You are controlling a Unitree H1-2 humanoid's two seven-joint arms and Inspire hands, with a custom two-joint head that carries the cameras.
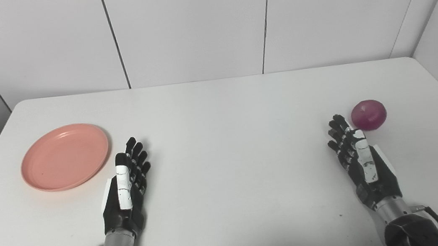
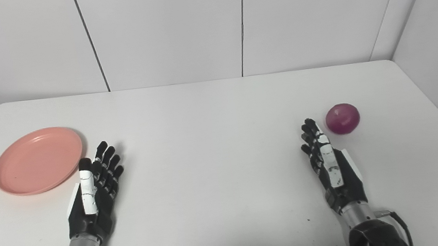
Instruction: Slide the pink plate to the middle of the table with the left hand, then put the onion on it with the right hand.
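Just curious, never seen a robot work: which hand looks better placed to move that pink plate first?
Left. The left hand lies open right beside the pink plate; the right hand is across the table by the onion.

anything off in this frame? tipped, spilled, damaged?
Nothing stands out. The pink plate lies flat and empty at the table's left side, the onion sits whole at the right. The left hand and right hand are both open, holding nothing.

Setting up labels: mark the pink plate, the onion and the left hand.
pink plate (image 1: 65, 157), left eye view, middle of its bare floor.
onion (image 1: 368, 114), left eye view, centre of its skin.
left hand (image 1: 127, 185), left eye view, back of hand.
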